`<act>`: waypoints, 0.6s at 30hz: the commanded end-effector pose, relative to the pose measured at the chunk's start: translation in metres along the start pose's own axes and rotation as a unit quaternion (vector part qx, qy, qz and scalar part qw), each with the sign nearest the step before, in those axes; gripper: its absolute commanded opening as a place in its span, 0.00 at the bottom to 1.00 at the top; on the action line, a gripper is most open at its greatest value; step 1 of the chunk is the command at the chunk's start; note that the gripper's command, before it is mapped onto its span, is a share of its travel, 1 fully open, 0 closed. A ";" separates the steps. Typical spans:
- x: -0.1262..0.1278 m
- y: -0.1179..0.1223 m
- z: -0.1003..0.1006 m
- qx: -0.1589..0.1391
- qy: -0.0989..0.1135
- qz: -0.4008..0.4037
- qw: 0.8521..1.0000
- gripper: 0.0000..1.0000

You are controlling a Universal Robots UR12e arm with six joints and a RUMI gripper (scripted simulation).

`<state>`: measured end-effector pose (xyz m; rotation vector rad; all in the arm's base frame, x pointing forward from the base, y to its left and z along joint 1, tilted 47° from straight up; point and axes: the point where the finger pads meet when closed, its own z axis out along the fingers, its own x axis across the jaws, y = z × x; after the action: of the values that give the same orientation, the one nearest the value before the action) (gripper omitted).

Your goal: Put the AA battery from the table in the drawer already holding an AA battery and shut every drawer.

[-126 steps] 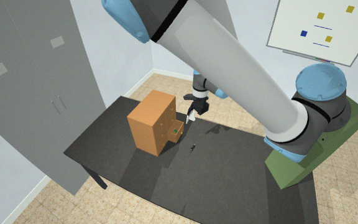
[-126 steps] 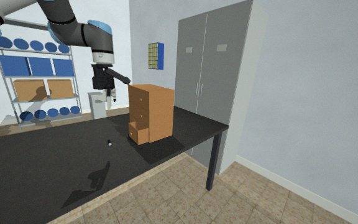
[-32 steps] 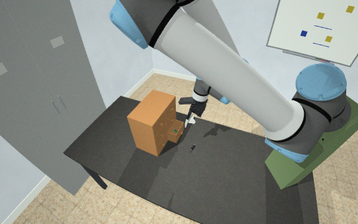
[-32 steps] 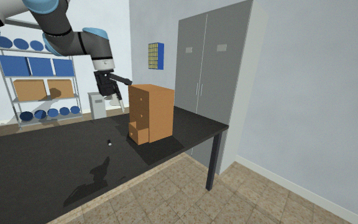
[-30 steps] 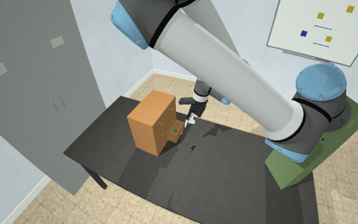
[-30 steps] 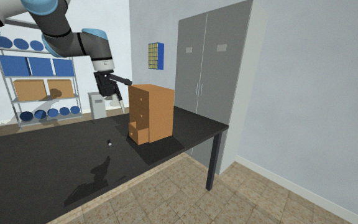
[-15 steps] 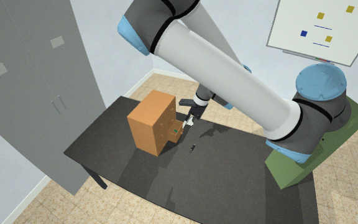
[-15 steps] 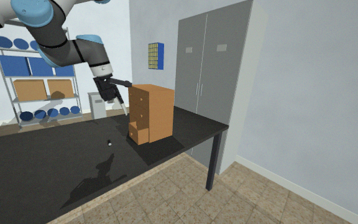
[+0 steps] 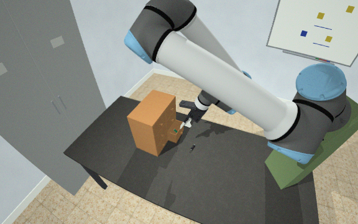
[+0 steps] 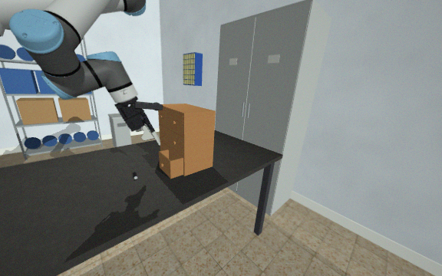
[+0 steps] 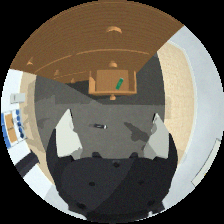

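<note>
The orange wooden chest [image 9: 142, 137] [image 10: 199, 142] [image 11: 90, 32] stands upright. Its lowest drawer [image 10: 176, 168] [image 11: 112, 92] is pulled partly out; the other drawers look shut. A green AA battery [image 9: 175, 130] [image 11: 119, 84] lies in the open drawer. The black AA battery [image 9: 192, 147] [image 10: 135, 176] [image 11: 100, 126], with a pale end, lies on its side on the table, out in front of the chest. My gripper [image 9: 185, 124] [image 10: 153, 138] [image 11: 113, 111] is open and empty. It hangs tilted above the table, in front of the chest and higher than the open drawer.
The dark table [image 9: 229, 174] [image 10: 71, 199] carries the chest near one end. The arm's green base [image 9: 294, 168] is at the other end. A grey cabinet [image 9: 42, 93] [image 10: 261, 84] stands beyond the chest. A dark bar [image 9: 186, 104] [image 10: 148, 105] on the gripper reaches close to the chest's top.
</note>
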<state>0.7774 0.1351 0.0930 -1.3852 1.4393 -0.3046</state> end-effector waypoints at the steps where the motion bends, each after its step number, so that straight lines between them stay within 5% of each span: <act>1: 0.000 -0.004 0.008 0.027 0.000 0.004 1.000 1.00; 18: 0.000 -0.014 0.034 0.100 -0.002 0.016 0.995 1.00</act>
<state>0.8055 0.1452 0.0906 -1.2360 1.3972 -0.3913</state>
